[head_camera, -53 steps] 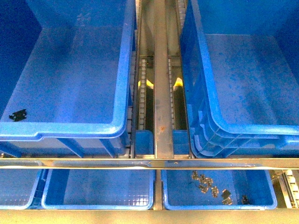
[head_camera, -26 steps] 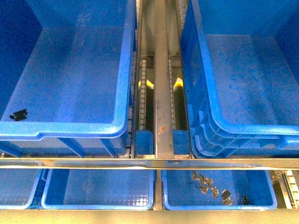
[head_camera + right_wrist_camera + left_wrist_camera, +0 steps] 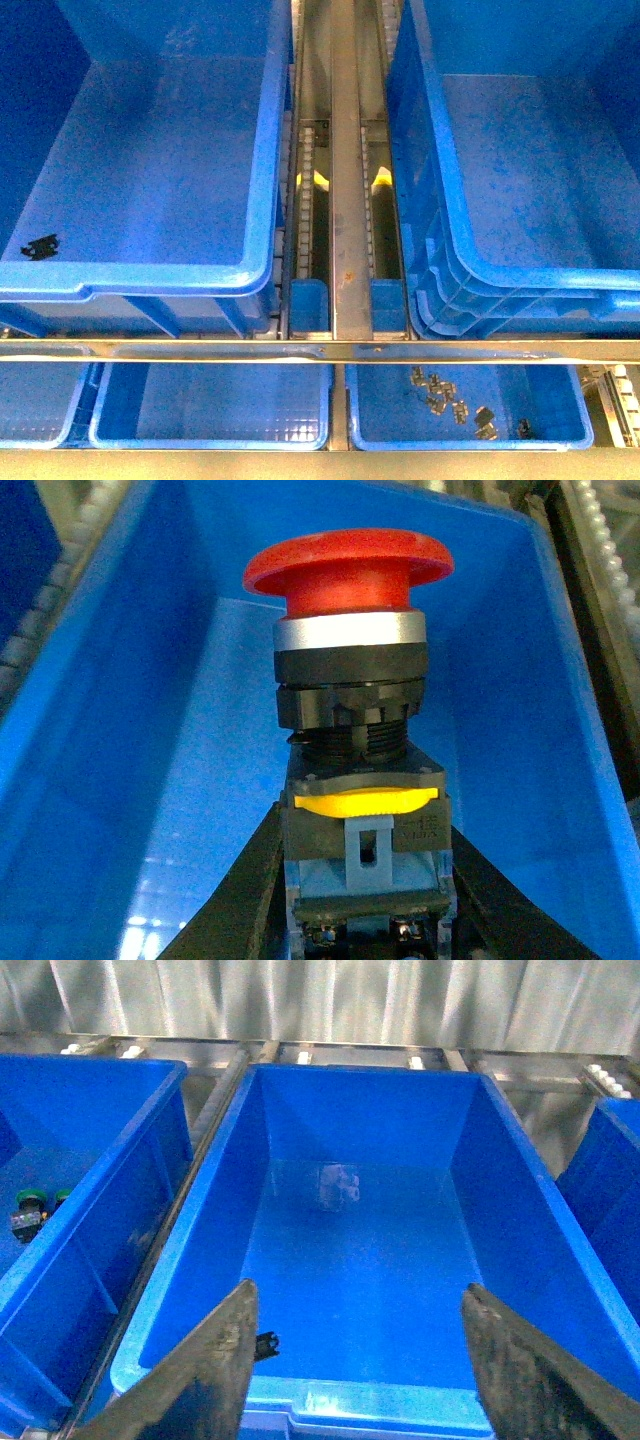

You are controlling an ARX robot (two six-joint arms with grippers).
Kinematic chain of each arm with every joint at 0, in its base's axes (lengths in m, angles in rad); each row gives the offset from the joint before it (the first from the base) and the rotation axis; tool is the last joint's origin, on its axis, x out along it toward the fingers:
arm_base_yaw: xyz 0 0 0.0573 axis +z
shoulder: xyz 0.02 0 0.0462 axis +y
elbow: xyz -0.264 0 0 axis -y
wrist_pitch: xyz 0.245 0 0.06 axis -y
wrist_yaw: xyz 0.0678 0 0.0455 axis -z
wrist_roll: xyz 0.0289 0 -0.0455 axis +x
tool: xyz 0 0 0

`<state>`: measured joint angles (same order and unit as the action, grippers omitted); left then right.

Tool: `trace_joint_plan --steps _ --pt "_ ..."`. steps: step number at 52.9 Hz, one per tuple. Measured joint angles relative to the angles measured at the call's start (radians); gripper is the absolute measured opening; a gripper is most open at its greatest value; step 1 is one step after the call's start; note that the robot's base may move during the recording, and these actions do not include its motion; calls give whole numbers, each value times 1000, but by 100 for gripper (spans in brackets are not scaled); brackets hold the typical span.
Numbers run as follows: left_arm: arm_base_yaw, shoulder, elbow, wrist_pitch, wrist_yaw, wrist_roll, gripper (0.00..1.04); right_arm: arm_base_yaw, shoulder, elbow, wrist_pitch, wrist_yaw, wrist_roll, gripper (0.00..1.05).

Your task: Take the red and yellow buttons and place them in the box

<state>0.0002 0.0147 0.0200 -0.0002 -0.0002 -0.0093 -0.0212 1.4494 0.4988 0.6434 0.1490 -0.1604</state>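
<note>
From the front nothing has shifted over the last second: the box (image 3: 441, 200) with its doubled rim sits on the right with a bare floor, the like bin (image 3: 266, 150) on the left keeps its black fleck (image 3: 40, 246) in the near corner, and the rail between them looks the same. Neither arm shows in this view. The small tray (image 3: 575, 400) at the near right holds the same scatter of little metal parts (image 3: 445, 392). On the right wrist camera, the right gripper (image 3: 365, 885) is pinching the red button (image 3: 347, 570) by its contact block, cap pointing away from the wrist, with a dark finger (image 3: 235, 910) pressed against each side of the block. A yellow piece (image 3: 365, 802) shows on the block just under the black collar. The button hangs over the floor of a blue bin (image 3: 520, 700); I cannot tell which bin it is. The left gripper (image 3: 357, 1300) has its fingers (image 3: 215, 1360) spread wide with nothing between them, over a bin outside the front view. In the bin beside that one lie green-capped buttons (image 3: 30, 1205).
</note>
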Motion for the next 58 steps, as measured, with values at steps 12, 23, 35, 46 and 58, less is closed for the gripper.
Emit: trace_joint_plan --steps 12,23,35,46,58 --pt "0 0 0 0 0 3 99 -32 362 288 -39 25 -18 27" --pt "0 0 0 0 0 2 97 -21 616 559 -156 99 6 27" --pt "0 0 0 0 0 2 97 3 766 706 -286 150 112 27" --pt "0 0 0 0 0 2 97 26 826 772 -313 154 173 27" --pt "0 0 0 0 0 2 97 33 827 776 -285 163 178 62"
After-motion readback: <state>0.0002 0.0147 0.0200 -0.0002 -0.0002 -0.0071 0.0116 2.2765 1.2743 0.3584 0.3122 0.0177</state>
